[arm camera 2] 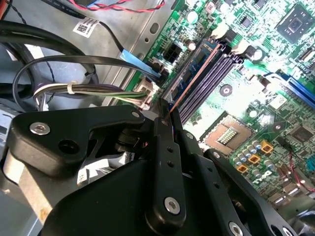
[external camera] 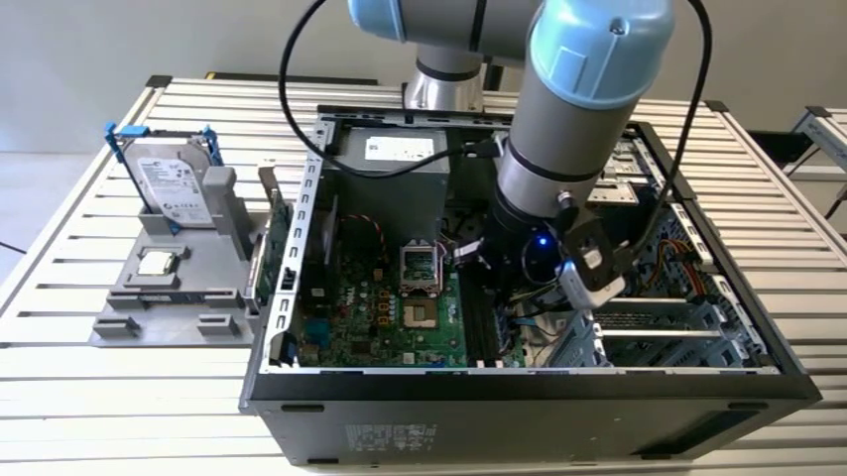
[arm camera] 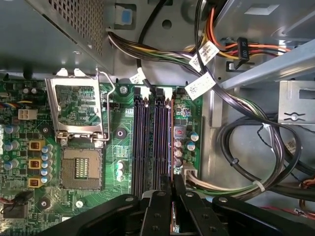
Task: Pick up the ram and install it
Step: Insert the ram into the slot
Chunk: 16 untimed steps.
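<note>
Install step in hand, by the look of it. Open computer case point(external camera: 530, 382) on the slatted table point(external camera: 79, 397), arm reaching inside over the motherboard point(arm camera: 123, 123). Grey holder tray point(external camera: 173, 312) beside the case, carrying hard drive point(external camera: 173, 188) and processor chip point(external camera: 158, 263). Gripper point(arm camera: 172, 196) clamped on the ram point(arm camera: 171, 142), edge-on, lying along the memory slots point(arm camera: 147, 142). Next: straight, aligned press; seating impossible to judge.

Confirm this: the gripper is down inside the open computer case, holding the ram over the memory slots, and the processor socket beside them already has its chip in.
One thing is wrong: the processor socket is empty, its retention frame swung open, as the first wrist view shows. The rest holds: the gripper is inside the computer case, holding the ram at the memory slots.
</note>
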Each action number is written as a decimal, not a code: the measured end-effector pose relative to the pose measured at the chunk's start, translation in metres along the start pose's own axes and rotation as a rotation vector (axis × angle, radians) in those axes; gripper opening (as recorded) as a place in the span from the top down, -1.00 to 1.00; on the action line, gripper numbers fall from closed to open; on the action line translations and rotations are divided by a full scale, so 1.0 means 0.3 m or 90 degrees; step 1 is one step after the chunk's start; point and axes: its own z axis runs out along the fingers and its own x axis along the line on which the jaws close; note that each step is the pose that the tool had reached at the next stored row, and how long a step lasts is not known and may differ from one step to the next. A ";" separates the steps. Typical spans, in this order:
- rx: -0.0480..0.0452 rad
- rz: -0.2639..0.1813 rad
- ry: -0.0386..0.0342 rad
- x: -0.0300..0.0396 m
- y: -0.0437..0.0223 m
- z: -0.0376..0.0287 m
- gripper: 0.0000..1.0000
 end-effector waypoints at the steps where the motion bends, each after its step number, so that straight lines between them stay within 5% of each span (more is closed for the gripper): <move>1: 0.0000 0.000 0.0000 0.000 0.000 0.002 1.00; 16: -0.0001 -0.001 0.0000 0.004 0.000 0.016 1.00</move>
